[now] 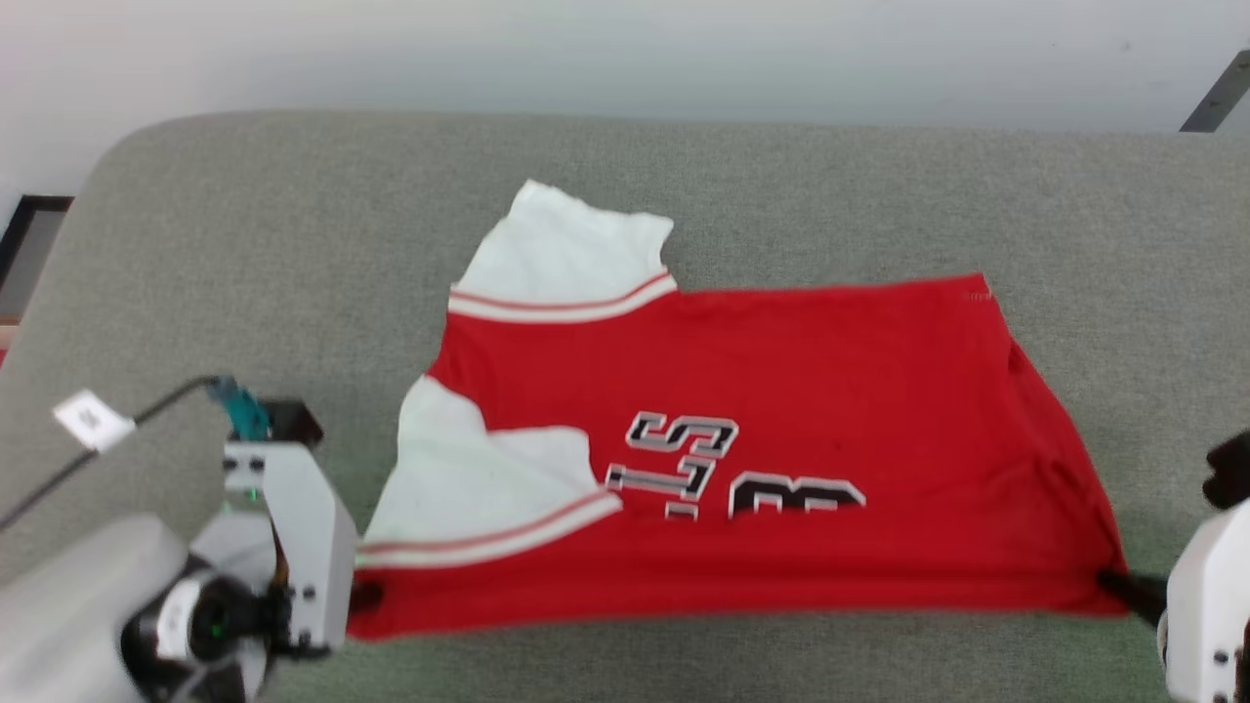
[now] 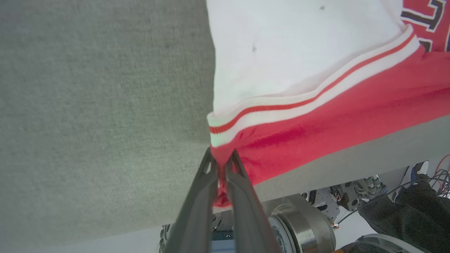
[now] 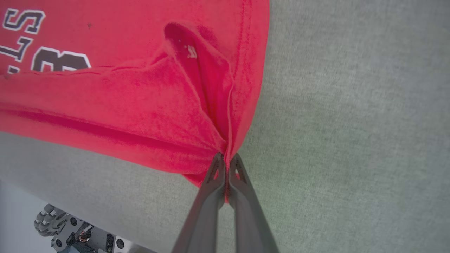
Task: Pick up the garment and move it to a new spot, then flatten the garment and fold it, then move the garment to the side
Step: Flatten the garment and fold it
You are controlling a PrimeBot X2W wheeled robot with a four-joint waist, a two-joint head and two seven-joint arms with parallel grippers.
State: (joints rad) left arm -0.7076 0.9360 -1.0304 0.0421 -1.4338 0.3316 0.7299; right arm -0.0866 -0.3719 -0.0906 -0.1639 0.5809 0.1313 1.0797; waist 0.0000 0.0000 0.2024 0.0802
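Left gripper [image 2: 221, 158] and right gripper [image 3: 226, 160], clenched on the garment's [image 1: 801, 361] near corners, should lift evenly, with the edge taut.

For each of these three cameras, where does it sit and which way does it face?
Head: on the head, facing down at jersey on table; left arm, right arm below.
Left wrist: looks along left pincer, shut on jersey's corner.
Right wrist: looks along right pincer, shut on another corner.
Both wrist views share the numbers.
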